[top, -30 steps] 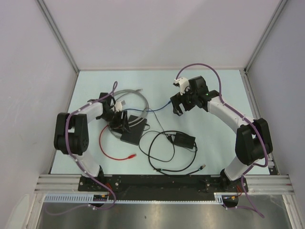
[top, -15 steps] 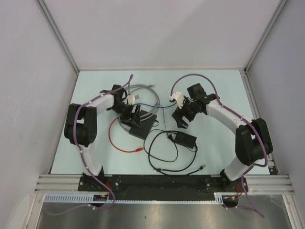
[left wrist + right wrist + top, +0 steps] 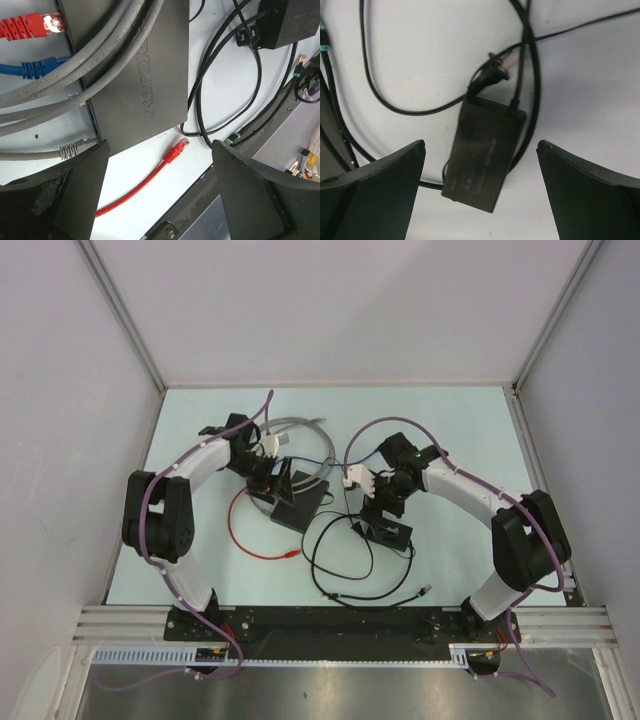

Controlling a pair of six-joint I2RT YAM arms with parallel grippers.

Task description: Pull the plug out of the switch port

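Note:
The switch (image 3: 300, 510) is a flat black box; in the left wrist view (image 3: 135, 75) a red plug (image 3: 32, 24) and a blue plug (image 3: 40, 67) sit in ports along its edge. Grey cables (image 3: 100, 45) lie across its top, and a grey plug (image 3: 70, 149) lies at its corner. My left gripper (image 3: 277, 483) hovers over the switch, open and empty (image 3: 160, 150). My right gripper (image 3: 378, 508) is open and empty (image 3: 481, 145), over the smaller black box (image 3: 485, 155), not the switch.
The smaller black box (image 3: 388, 533) lies right of the switch, with thin black cables looping (image 3: 345, 565) toward the near edge. A loose red plug (image 3: 177, 149) ends a red cable (image 3: 240, 535) on the table. A grey cable coil (image 3: 300, 430) lies behind the switch.
My right gripper has come down, from behind to over the smaller black box. My left gripper and the switch shifted right, then the switch held still while the gripper rose.

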